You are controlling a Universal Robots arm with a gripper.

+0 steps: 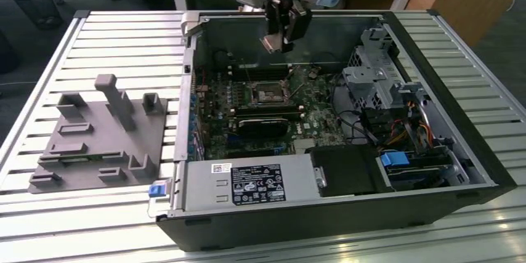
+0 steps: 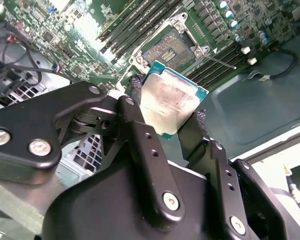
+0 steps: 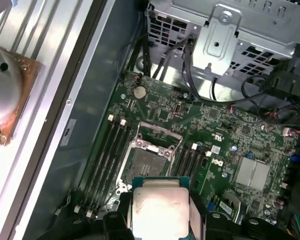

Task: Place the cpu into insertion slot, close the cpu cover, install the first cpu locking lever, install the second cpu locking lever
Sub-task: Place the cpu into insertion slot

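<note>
**CPU held above the open socket, not yet seated**

Over the open computer case (image 1: 485, 170), toward its far wall in the exterior view, the gripper (image 1: 279, 46) hangs above the green circuit board (image 3: 215, 120). Its two black fingers (image 2: 140, 135) are set wide apart around the cpu (image 2: 171, 100), gripping it by two opposite edges.

Condition of the cpu: a small flat square chip. Its top is dull silver-grey metal, smudged and uneven in sheen. A thin teal-green border shows around the metal at the corners. In the second wrist view it sits tilted between the fingers, metal face toward the camera.

The insertion slot (image 3: 142, 165) lies near the middle of the circuit board, between two banks of long black memory slots (image 3: 107, 155). It is a dark square with a silvery rim, and nothing sits in it. The cpu is well apart from it, in the air.

The cpu cover (image 3: 160, 128), a thin silvery frame with a cut-out centre, stands swung up at one edge of the slot.

A black heatsink block (image 1: 261, 126) sits just beside the slot. The case rests on a slatted metal table (image 1: 115, 29); a grey moulded fixture (image 1: 98, 133) lies beside the case, on the exterior view's left.
</note>
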